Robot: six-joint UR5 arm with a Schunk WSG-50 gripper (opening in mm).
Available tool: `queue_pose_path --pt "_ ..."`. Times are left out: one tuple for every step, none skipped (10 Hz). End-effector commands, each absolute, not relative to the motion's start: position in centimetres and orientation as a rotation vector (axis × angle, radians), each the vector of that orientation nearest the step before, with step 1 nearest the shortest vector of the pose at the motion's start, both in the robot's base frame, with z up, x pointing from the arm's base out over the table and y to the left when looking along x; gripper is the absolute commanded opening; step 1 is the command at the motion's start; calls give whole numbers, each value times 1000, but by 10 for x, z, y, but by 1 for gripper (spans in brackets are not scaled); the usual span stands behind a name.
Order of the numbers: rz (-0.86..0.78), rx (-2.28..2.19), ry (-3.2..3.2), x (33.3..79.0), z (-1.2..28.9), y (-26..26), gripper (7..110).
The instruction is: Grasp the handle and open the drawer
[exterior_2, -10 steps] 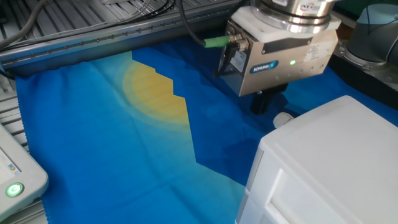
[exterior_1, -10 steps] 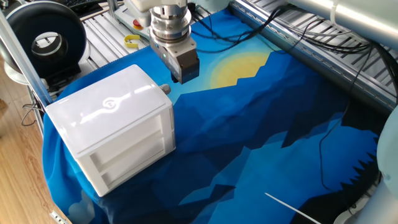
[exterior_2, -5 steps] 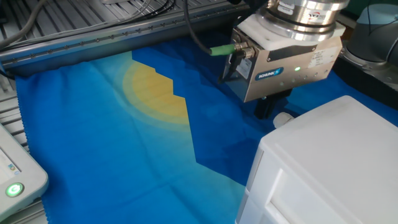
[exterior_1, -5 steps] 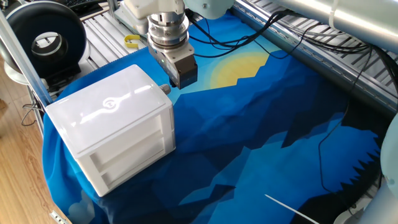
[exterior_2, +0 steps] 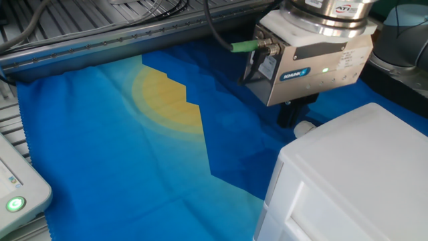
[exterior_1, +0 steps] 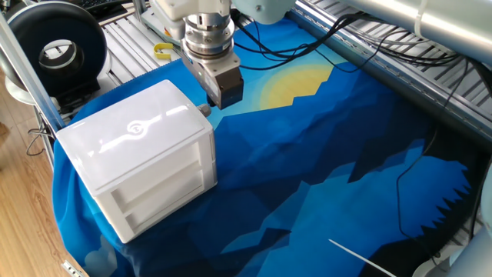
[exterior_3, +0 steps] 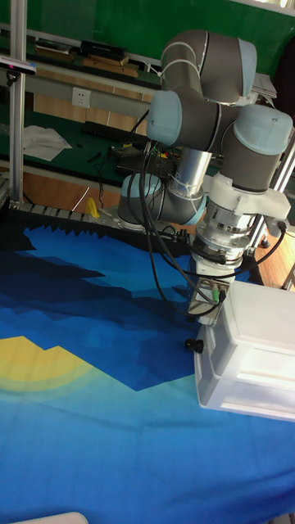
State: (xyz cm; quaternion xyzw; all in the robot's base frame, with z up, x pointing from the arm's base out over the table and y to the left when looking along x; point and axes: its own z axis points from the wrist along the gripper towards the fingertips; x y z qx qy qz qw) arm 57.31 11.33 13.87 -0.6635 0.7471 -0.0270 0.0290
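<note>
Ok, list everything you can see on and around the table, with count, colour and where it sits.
White cabinet: one, glossy white with a swirl logo on top, at the cloth's edge.
Handle: one, small grey knob, on the cabinet's side that faces the arm.
Drawer: its front is not clearly seen from these views.
Cloth: one, blue with a yellow sun shape, covering the table.
Black ring light: one, beside the table.
Yellow tape piece: one, on the metal rails.
Green-lit button box: one, pale, at the corner.
Tool: one, silver and black, right at the handle; its jaws are visible.

A robotics lab — aluminium frame rails point(exterior_2: 100, 30), loose black cables point(exterior_1: 361, 50), a cluttered workbench point(exterior_3: 74, 82) behind.
</note>
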Motion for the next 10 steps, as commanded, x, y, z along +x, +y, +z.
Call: queue_pose_path --pt "-53 -2024 2274 577 141 122 7" --pt "-52 -2035 2265 576 140 123 7" --pt "-68 -2042 2268 575 141 120 7" --pt "-76 -2048 2264 579 142 114 7" --pt "-75 -2049 2262 584 144 107 7" --pt "-58 -2056 2276 583 148 100 7" --pt "-64 -2068 2284 583 151 91 7" --pt "-43 -2077 2287 579 151 91 7" --pt "-33 -2092 2290 575 151 90 7" --pt "-14 -2093 2277 575 151 94 7"
